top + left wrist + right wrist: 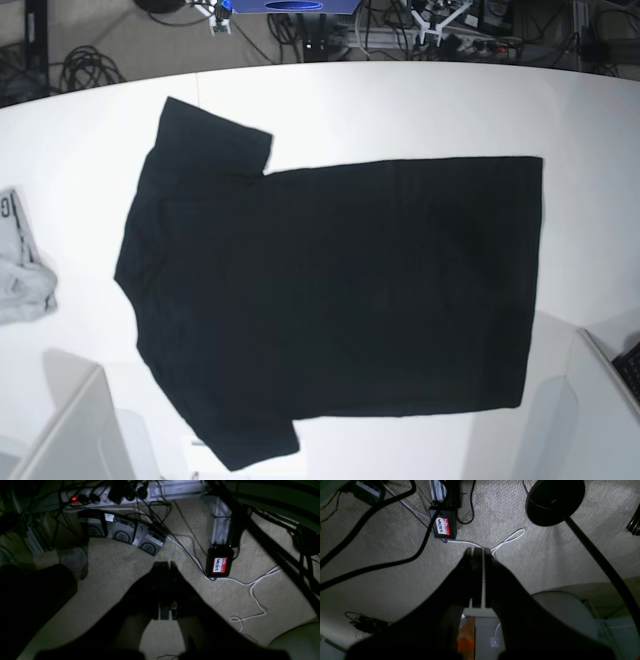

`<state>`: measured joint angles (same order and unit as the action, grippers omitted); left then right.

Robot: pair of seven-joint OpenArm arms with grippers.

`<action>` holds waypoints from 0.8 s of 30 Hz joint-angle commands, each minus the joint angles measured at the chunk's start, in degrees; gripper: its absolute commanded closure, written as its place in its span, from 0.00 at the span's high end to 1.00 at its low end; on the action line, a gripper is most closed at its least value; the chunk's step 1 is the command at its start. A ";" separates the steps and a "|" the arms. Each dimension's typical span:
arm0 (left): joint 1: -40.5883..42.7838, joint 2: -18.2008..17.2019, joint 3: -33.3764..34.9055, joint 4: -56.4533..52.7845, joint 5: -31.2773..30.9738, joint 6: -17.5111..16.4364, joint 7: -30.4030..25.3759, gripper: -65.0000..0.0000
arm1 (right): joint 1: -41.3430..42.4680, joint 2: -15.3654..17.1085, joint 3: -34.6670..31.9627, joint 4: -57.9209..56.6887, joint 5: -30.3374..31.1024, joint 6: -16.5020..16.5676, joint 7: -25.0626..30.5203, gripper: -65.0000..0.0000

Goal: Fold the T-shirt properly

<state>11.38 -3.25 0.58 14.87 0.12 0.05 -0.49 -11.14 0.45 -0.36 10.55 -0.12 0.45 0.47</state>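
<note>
T-shirt (340,290), large, black, short-sleeved cloth, lies flat and unfolded on my white table (420,110), plain side up, collar toward base view's left, hem toward its right; I judge no fold made, all folding remaining. At the left table edge sits a small crumpled light grey garment (22,270), apart from it. The fabric looks matte and nearly smooth. My right gripper (477,552) and left gripper (166,566) are closed, empty, over beige woven carpet.

T-shirt (340,300) flat, mid-table (420,110); small garment (20,270) at left edge.
</note>
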 commanded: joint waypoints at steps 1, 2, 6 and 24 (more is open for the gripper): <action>1.41 -0.14 0.08 0.64 0.45 0.25 -0.26 0.00 | -1.66 1.09 0.23 1.19 0.25 -0.49 0.01 0.00; 2.38 -0.23 0.08 1.96 0.54 0.25 -1.40 0.00 | -3.06 1.27 0.32 3.30 0.25 -0.49 0.01 0.00; 9.33 -1.46 0.08 9.87 0.63 0.25 -5.53 0.00 | -10.27 1.53 3.57 14.55 0.25 -0.49 -0.43 0.00; 35.70 -7.44 -0.71 46.36 -0.08 0.25 -5.71 0.00 | -34.97 1.27 9.20 50.25 0.25 -0.58 -0.43 0.00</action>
<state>46.13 -10.37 -0.08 60.86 -0.01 -0.01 -5.50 -45.32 1.52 8.64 60.38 -0.08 0.01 -0.71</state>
